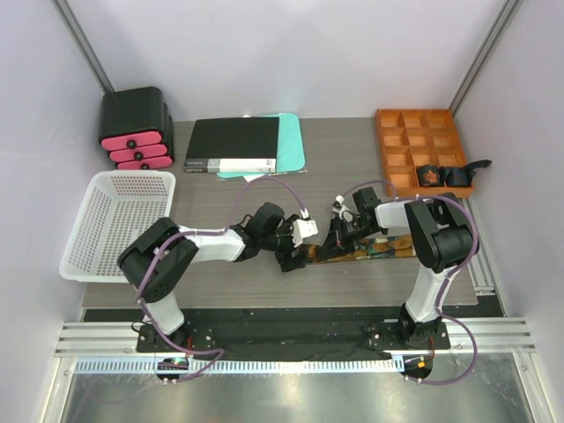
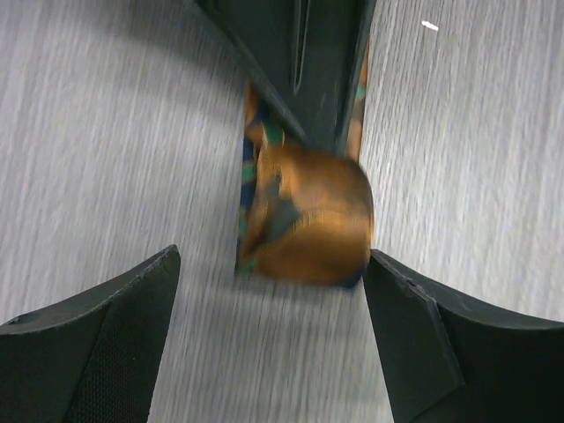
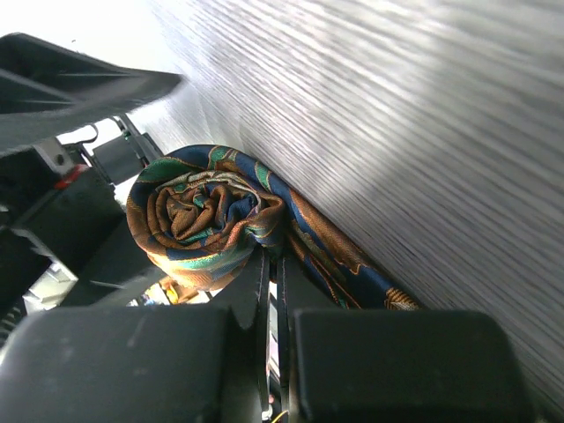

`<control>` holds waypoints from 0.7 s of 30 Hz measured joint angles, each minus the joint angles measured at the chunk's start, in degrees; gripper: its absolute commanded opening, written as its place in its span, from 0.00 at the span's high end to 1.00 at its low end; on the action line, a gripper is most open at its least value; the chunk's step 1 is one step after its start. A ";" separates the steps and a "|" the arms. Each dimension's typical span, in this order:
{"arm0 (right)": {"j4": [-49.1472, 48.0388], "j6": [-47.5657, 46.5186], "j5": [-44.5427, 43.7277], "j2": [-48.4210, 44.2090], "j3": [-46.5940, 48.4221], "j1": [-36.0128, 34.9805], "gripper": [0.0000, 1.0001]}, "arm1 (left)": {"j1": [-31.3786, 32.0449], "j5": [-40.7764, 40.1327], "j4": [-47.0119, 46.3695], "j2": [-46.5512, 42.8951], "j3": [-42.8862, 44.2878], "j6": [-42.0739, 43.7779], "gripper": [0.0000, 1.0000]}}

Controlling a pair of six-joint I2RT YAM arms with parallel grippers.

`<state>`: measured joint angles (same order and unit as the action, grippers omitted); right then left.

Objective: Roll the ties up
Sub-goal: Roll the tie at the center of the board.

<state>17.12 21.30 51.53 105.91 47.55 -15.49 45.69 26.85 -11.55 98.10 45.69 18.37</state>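
Note:
A tie patterned in orange-gold, blue and green lies on the grey table, partly rolled. Its roll sits at the left end and its flat tail runs right. My left gripper is open, and the roll lies just ahead between its fingertips; it also shows from above. My right gripper is shut with only a thin slit between its fingers, its tips against the roll where the flat strip leaves it. It stands over the tie.
An orange compartment tray at the back right holds a rolled tie; another dark tie hangs over its right rim. A white basket is at the left, red-black drawers and a black book at the back.

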 measured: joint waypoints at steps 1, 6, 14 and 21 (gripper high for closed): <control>-0.17 0.02 0.11 0.13 0.02 -0.22 0.99 | 0.26 0.00 -1.01 0.96 0.15 -0.07 0.21; -1.07 0.28 0.50 0.26 0.07 -1.18 0.99 | 2.14 0.39 -3.10 5.29 3.02 0.09 0.52; 2.78 -1.57 -0.44 -0.07 2.10 -0.26 0.73 | 2.51 1.99 -1.42 6.08 4.35 1.53 0.79; 8.61 -4.90 -3.26 -2.08 3.67 5.25 0.74 | 1.75 2.36 -0.66 5.86 4.33 1.86 0.79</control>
<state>25.74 16.40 48.27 103.83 51.22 -10.24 47.44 29.21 -12.21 103.96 50.02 20.23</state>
